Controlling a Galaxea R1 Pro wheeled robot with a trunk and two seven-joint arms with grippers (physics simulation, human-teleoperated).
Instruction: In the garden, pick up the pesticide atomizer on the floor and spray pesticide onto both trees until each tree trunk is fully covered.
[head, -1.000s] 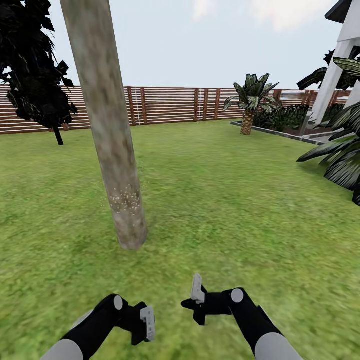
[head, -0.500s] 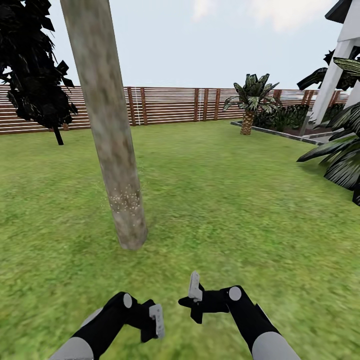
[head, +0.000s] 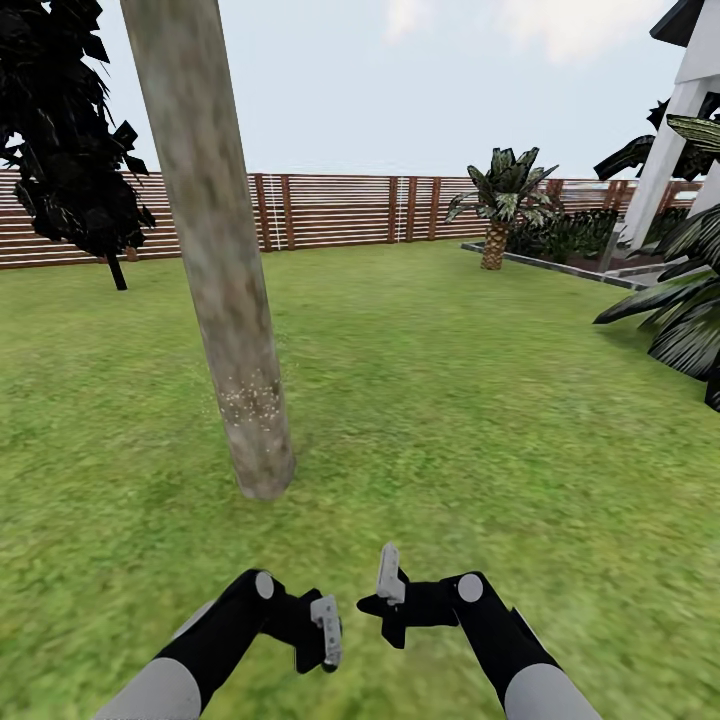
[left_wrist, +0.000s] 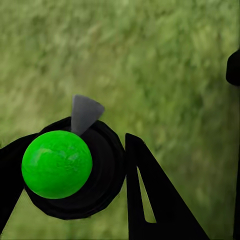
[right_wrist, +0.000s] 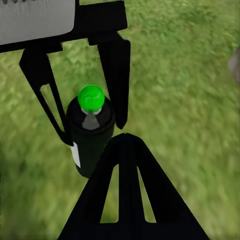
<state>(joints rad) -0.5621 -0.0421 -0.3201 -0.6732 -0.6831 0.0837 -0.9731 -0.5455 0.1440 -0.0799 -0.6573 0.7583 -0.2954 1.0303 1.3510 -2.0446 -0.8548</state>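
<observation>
Pesticide atomizer (right_wrist: 91, 131), a dark can with a green button (left_wrist: 57, 164), sat clamped between the fingers of my left end effector (head: 318, 632). Judged rigid, light, smooth-sided; a grip around the body below the nozzle keeps the button free. Right end effector (head: 392, 592) held nothing; how wide it stood, I could not tell. Both forearms low, converging. Tree trunk (head: 215, 270) stood at 11 o'clock, white specks near its base.

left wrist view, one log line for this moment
left pincer: grips black green-capped pesticide atomizer | right pincer: close beside it | grass: behind
</observation>
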